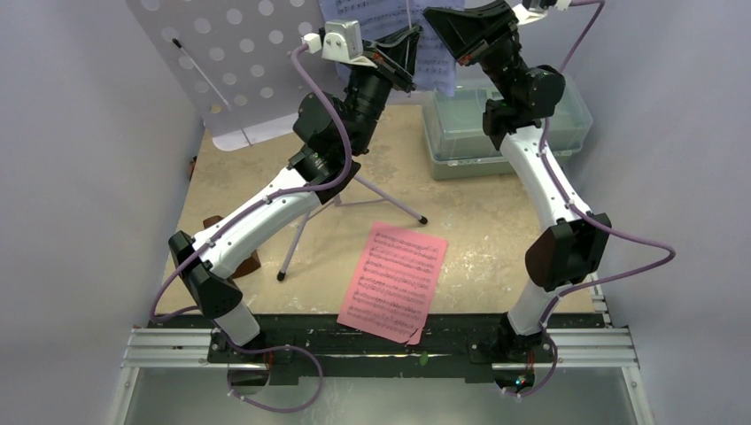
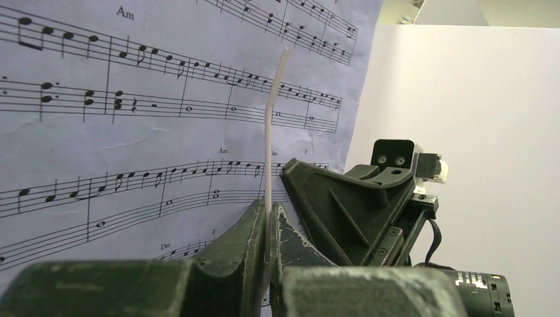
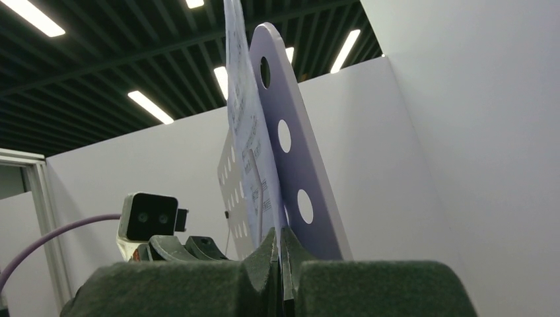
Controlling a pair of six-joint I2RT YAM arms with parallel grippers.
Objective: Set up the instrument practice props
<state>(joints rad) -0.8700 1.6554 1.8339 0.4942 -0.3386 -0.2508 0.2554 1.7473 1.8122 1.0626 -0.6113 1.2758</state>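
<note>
The lavender music stand (image 1: 232,55) stands on its tripod at the desk's (image 1: 483,232) far left, its perforated panel tilted. Beside it, the left gripper (image 2: 269,212) is raised, its jaws clenched on a thin white rod (image 2: 269,132) that rises from between them just in front of the pale-blue music sheet (image 2: 132,132). Whether they also pinch the paper cannot be told. The pink music sheet (image 1: 394,279) lies flat near the desk's front edge. The right gripper (image 3: 282,239), jaws clamped tight, holds the pale-blue page edge-on, the paper rising straight from between them. A translucent green box (image 1: 531,133) sits at far right.
</note>
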